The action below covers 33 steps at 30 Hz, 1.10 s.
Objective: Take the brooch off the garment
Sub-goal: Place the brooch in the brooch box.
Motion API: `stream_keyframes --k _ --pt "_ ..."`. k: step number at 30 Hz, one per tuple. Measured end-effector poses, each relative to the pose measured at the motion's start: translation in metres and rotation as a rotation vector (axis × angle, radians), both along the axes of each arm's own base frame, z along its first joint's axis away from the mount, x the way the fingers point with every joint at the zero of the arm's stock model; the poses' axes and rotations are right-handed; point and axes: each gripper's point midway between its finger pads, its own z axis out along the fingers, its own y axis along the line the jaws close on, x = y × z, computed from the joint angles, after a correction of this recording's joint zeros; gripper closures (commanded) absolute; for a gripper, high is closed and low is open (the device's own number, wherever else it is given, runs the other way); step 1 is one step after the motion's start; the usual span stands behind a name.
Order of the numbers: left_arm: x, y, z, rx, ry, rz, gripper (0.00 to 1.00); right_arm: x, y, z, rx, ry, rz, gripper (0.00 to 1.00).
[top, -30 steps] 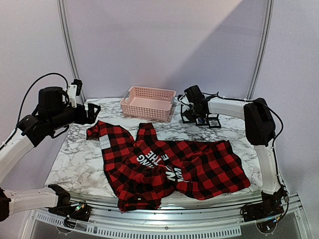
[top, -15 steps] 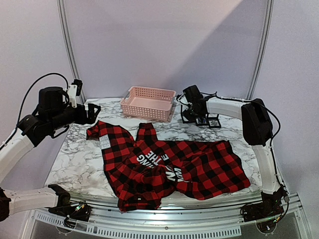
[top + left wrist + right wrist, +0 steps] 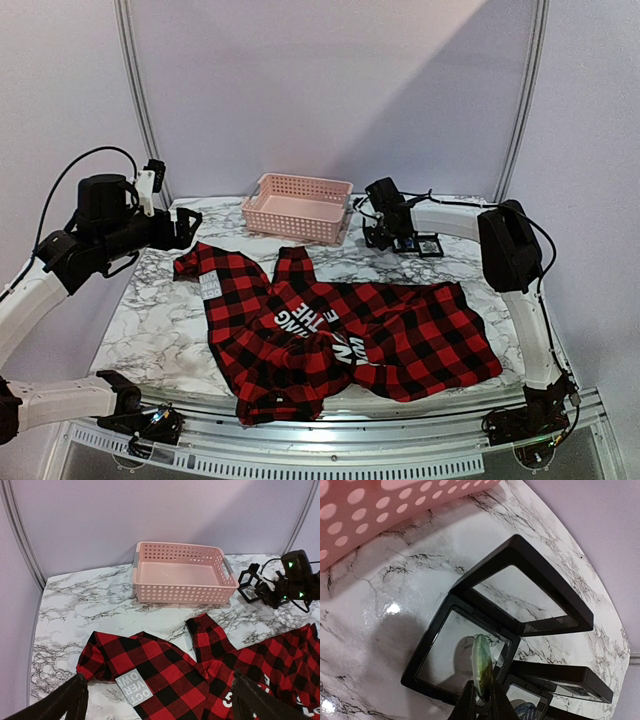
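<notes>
The brooch (image 3: 482,672), a greenish oval, stands on edge over an open black display box (image 3: 445,652). My right fingers (image 3: 468,704) are nearly closed and pinch its lower rim. The box sits on the table (image 3: 160,310) just beside the pink basket (image 3: 298,207). The garment (image 3: 340,335), red-and-black plaid, lies spread mid-table, well apart from the brooch. My left fingers (image 3: 70,697) are spread wide above one sleeve end and hold nothing.

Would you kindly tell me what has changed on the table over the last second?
The right gripper, pinching a green oval brooch over an open black display case, moved slightly lower. The left gripper stayed open and hovering; the red-and-black plaid flannel shirt did not move.
</notes>
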Motion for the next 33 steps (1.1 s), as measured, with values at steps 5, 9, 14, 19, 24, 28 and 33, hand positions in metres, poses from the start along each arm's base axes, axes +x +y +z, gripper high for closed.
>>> stream_keyframes --k 5,9,14,19,24,28,33 --pt "0.0 0.0 0.0 0.0 0.0 0.0 0.0 -0.001 0.001 -0.001 0.01 0.008 0.003 0.82" --pt "0.0 0.0 0.0 0.003 0.0 -0.001 0.0 -0.002 0.003 -0.002 0.02 0.014 0.009 0.79" --pt "0.0 0.0 0.0 0.007 -0.001 -0.002 0.0 -0.004 0.006 -0.004 0.04 0.029 0.015 0.71" --pt "0.0 0.0 0.0 0.01 -0.001 -0.003 0.0 -0.01 0.011 -0.007 0.065 0.062 0.032 0.58" --pt "0.0 0.001 -0.001 0.014 -0.002 0.0 0.0 -0.014 0.015 -0.005 0.099 0.084 0.042 0.53" --pt "0.001 0.002 -0.001 0.018 -0.002 0.004 0.0 -0.017 0.022 0.008 0.147 0.087 0.058 0.5" --pt "0.001 0.004 -0.001 0.023 -0.003 0.016 0.0 -0.03 0.034 0.034 0.26 0.094 0.099 0.42"
